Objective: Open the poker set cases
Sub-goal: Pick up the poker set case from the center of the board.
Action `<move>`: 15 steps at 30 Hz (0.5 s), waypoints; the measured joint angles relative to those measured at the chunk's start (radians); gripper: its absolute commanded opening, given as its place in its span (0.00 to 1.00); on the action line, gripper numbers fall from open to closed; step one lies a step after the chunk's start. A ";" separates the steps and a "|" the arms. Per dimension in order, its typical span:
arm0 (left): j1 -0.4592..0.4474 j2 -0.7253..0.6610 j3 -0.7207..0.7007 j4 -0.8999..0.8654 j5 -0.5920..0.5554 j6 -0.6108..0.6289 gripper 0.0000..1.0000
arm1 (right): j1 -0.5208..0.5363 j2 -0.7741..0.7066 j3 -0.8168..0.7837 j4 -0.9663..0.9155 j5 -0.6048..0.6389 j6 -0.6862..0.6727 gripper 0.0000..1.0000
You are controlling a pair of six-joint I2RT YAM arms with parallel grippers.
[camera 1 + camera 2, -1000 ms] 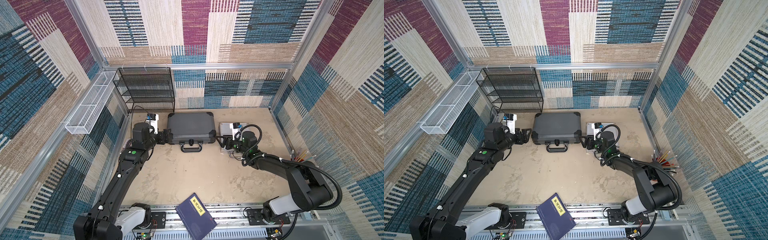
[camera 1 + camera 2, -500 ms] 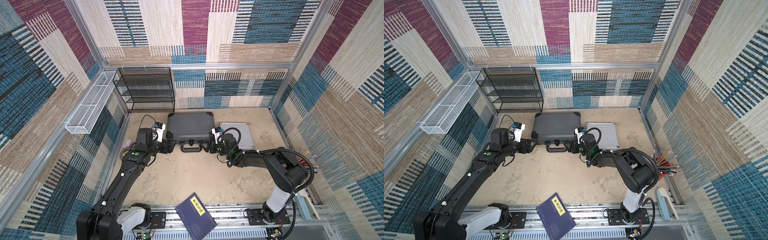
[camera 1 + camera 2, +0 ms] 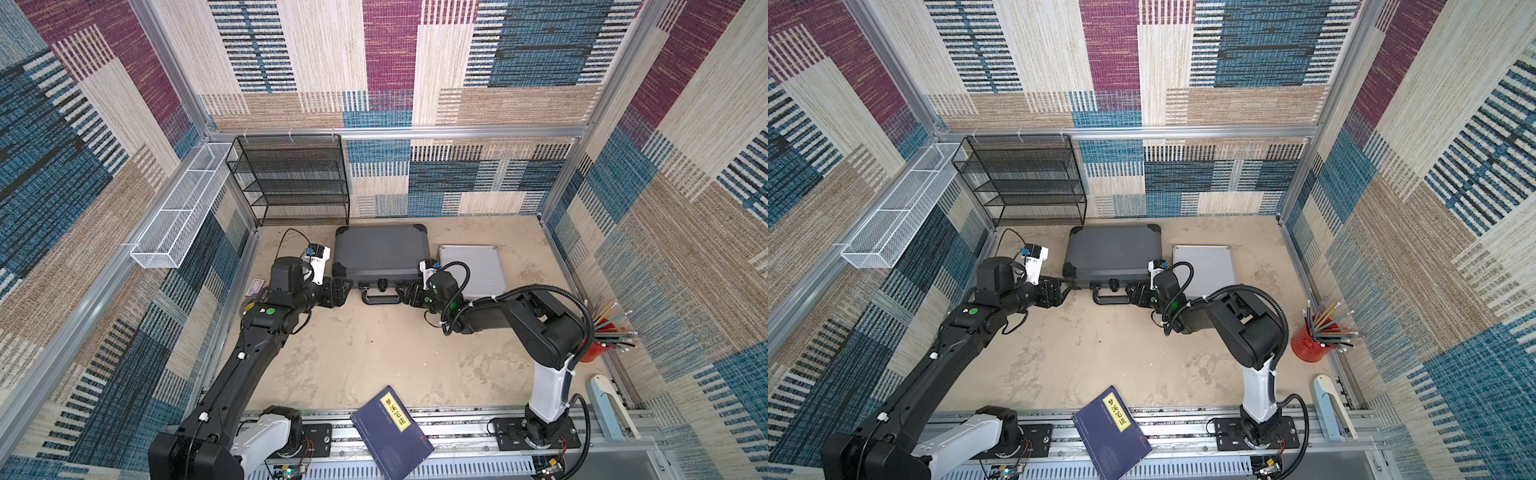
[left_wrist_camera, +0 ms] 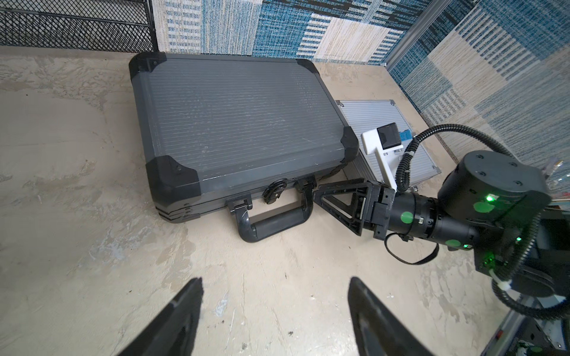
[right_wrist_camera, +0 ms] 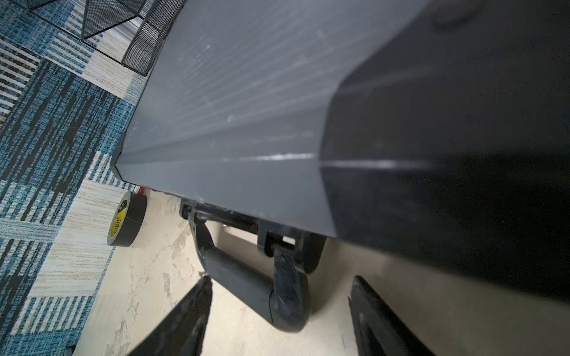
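The big dark grey case with black corners [image 3: 380, 253] lies shut near the back wall, the small ribbed silver case [image 3: 473, 270] just beside it. The left gripper [image 3: 341, 291] and the right gripper [image 3: 406, 291] are wide open and empty, one at each end of the grey case's black handle [image 3: 380, 297].

Closed dark grey case [image 3: 380, 253] lies flat, closed ribbed silver case [image 3: 482, 266] just beside it.

In a top view, the larger case [image 3: 380, 253] is laid at the upper centre of the tabletop [image 3: 374, 353], with the smaller case [image 3: 478, 270] just to its right. A rack [image 3: 291, 183] is placed behind it, to the upper left. Its handle [image 3: 380, 296] is flanked by the left end effector [image 3: 345, 289] and the right end effector [image 3: 402, 292]. A book [image 3: 390, 432] is set at the lower edge.
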 measured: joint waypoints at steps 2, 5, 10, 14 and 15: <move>0.000 0.000 0.000 0.000 0.000 0.000 0.76 | 0.000 0.014 0.002 0.003 -0.001 0.000 0.70; 0.000 0.002 0.000 0.000 0.000 0.000 0.76 | 0.002 0.030 0.002 0.011 -0.002 0.000 0.70; 0.000 0.013 0.000 0.000 0.000 0.000 0.75 | 0.011 0.056 0.014 0.052 -0.009 0.000 0.68; 0.000 0.018 0.000 0.000 0.000 0.000 0.75 | 0.016 0.076 0.020 0.085 -0.017 0.004 0.65; 0.000 0.018 0.000 0.000 0.000 0.000 0.75 | 0.019 0.079 0.021 0.091 -0.020 0.006 0.65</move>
